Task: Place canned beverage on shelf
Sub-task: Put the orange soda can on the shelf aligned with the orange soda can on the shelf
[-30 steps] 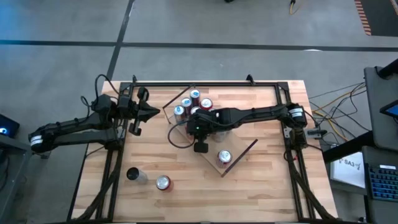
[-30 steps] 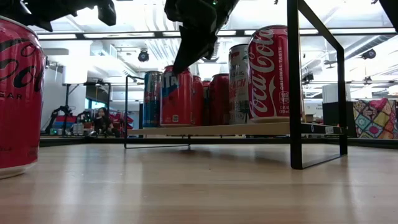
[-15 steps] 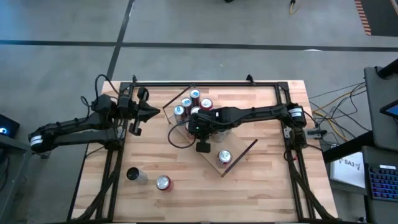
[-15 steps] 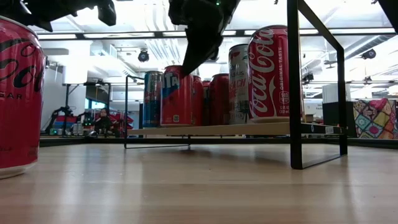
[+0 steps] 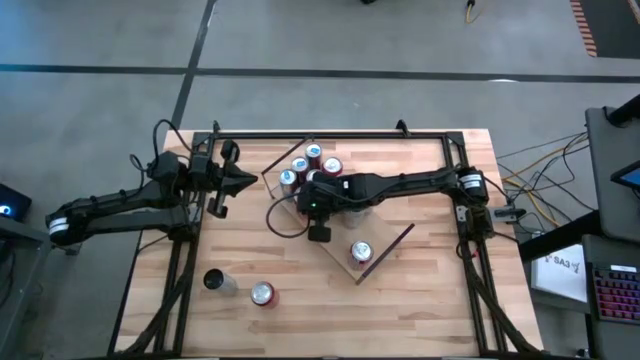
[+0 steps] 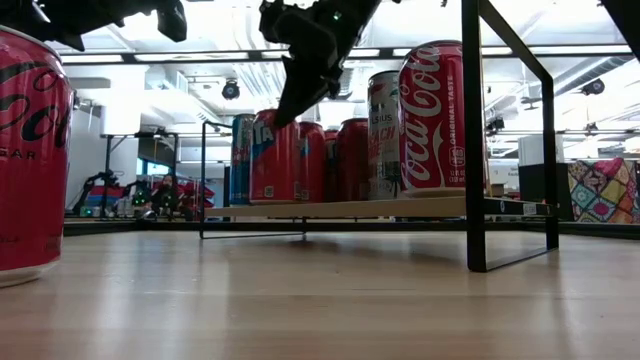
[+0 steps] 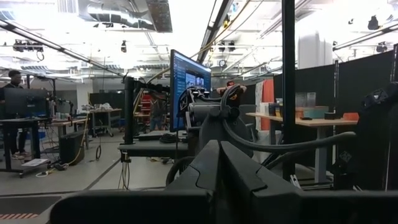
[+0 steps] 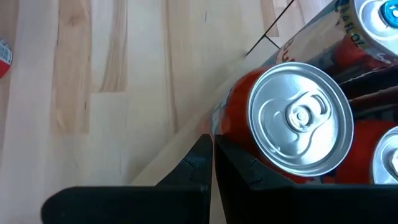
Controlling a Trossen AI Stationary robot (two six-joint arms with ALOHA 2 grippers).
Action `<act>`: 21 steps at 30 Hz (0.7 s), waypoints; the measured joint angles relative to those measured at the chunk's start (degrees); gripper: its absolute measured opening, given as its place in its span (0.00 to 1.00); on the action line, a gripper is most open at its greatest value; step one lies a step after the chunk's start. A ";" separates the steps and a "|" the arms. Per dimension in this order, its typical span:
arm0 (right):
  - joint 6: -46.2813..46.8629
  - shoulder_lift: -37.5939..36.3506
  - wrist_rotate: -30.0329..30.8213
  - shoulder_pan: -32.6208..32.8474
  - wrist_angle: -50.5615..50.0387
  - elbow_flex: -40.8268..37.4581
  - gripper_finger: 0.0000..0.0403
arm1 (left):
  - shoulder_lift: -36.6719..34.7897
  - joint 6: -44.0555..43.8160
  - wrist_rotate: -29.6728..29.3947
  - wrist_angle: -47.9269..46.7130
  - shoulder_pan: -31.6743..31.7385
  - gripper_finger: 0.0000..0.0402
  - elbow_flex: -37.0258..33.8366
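Observation:
The shelf (image 5: 388, 226), a light-wood board with a thin dark rim, lies askew mid-table and carries several upright cans. One red can with a silver top (image 8: 300, 118) stands at the shelf's left edge; it also shows in the low view (image 6: 274, 160). My right gripper (image 8: 211, 142) is shut and slants down beside this can's upper wall. My left gripper (image 5: 243, 182) is shut and waits high over the table's left edge, touching nothing. Two more cans (image 5: 262, 293) (image 5: 214, 281) stand on the tabletop near the front left. My right gripper has its shut fingertips (image 6: 286, 108) against the red can's side wall just under the top rim (image 8: 231, 127). It meets the can with the outer side of the fingers, slanting down from the table's right. The can stands upright with its base on the shelf.
A single Coca-Cola can (image 5: 360, 252) stands on the shelf's near corner. A big red can (image 6: 28, 150) sits close to the low camera at the left. A black frame (image 6: 472, 130) rises around the table. Bare planks lie at the near right.
My right gripper, staying shut, has barely moved. The red can beside it has slid a little along the shelf toward the table's left edge and remains upright.

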 joint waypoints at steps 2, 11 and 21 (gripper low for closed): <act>0.05 -0.16 -0.02 0.00 0.02 0.00 0.02 | 0.00 0.00 0.01 -0.02 0.00 0.00 0.00; 0.19 -1.97 0.70 0.00 0.08 0.00 0.02 | 0.00 0.02 -0.02 0.00 0.00 0.00 0.00; 0.24 -4.12 5.31 -2.47 -0.51 0.00 0.02 | 0.00 0.02 -0.02 0.02 0.00 0.00 0.00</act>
